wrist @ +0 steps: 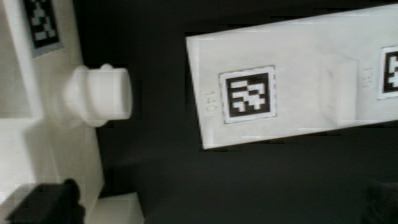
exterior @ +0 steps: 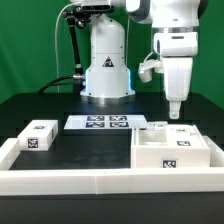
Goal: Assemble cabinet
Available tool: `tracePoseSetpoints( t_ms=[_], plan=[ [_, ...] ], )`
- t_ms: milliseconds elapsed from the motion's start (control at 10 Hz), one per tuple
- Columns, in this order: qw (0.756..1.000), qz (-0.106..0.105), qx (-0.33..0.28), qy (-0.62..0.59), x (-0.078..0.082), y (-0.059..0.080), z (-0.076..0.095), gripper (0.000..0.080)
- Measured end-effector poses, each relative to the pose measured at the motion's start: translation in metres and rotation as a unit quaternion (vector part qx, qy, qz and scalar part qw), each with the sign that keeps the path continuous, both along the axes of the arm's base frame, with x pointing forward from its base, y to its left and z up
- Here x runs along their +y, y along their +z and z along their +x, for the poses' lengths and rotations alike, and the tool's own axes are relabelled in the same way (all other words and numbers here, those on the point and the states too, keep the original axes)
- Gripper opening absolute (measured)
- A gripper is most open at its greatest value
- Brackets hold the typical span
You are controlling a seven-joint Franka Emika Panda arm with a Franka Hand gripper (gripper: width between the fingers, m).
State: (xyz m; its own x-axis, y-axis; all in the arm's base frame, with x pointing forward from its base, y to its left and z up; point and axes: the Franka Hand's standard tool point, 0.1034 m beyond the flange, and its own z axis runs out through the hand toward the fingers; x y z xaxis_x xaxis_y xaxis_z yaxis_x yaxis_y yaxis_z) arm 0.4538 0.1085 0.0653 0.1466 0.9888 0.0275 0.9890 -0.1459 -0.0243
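Gripper (exterior: 174,112) hangs over the table just behind cabinet (exterior: 175,152) at 4 o'clock, ext. view — I can't tell if it's open. Risk: I descend off-centre, it clips the rim & shoves the cabinet.

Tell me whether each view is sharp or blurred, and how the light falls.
Exterior view: sharp enough, evenly lit, the white cabinet bright against the black table, no strong glare. Wrist view: sharp enough, the marker board looks tilted, its tag edges clear, dark areas lose detail.
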Motion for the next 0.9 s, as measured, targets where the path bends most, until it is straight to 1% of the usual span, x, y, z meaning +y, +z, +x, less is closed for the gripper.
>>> tracePoseSetpoints(
  t_ms=[100,200,300,400,500,600,800,900],
  plan=[
    [1.000,0.000,0.001,0.000,0.000,-0.001,-0.002,0.0797],
    [1.000,0.003,-0.002,0.008,0.000,-0.008,-0.018,0.0797],
    [1.000,0.001,0.008,0.021,-0.003,-0.013,-0.033,0.0797],
    [1.000,0.003,0.006,0.027,0.000,-0.017,-0.041,0.0797],
    [1.000,0.004,0.010,0.028,-0.002,-0.021,-0.048,0.0797],
    [1.000,0.011,0.010,0.026,-0.003,-0.030,-0.051,0.0797],
    [1.000,0.020,0.010,0.022,-0.001,-0.043,-0.055,0.0797],
    [0.999,0.022,0.013,0.020,-0.002,-0.047,-0.057,0.0797]
  ],
)
